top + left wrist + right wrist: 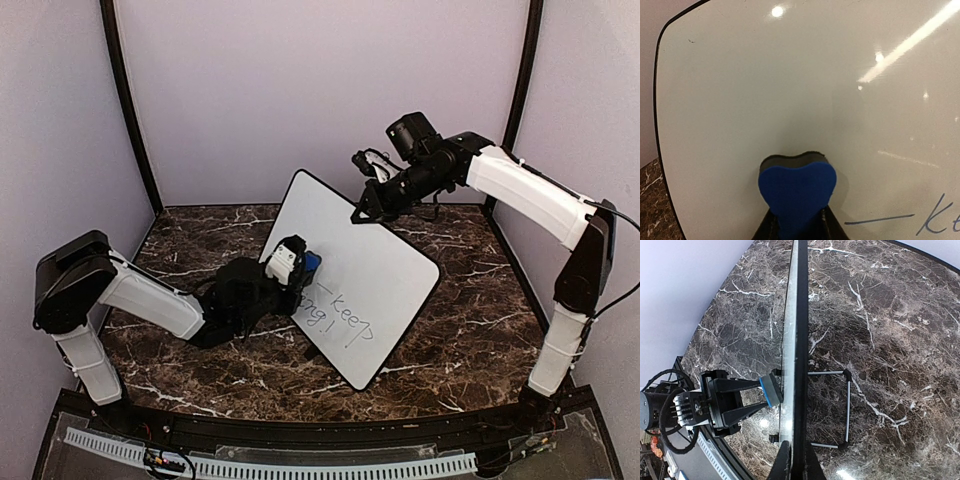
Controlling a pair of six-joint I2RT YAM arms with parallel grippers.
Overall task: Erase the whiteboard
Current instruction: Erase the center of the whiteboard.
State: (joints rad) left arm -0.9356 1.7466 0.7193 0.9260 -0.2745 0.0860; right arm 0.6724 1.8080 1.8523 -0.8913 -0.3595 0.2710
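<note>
Currently: left tool is closed narrowly on a blue eraser and presses it flat against the face of the whiteboard; the writing lies just beside and below the pad, not yet wiped.
Board position: it stands tilted on a wire stand in the middle of the worktop; the right tool is clamped fully shut on its top edge.
Doing it well: probably sweep the pad sideways and down across the letters with even pressure. Keep the pad face square to the board, and let the right tool brace against the push so the board does not rock on its stand.
Board surface: smooth, glossy white that mirrors the lamps, with a thin black rim and rounded corners.
Eraser: soft foam, pinched into a heart shape by the grip, with a darker layer toward the board.
Worktop: dark brown marble pattern with white veins.
</note>
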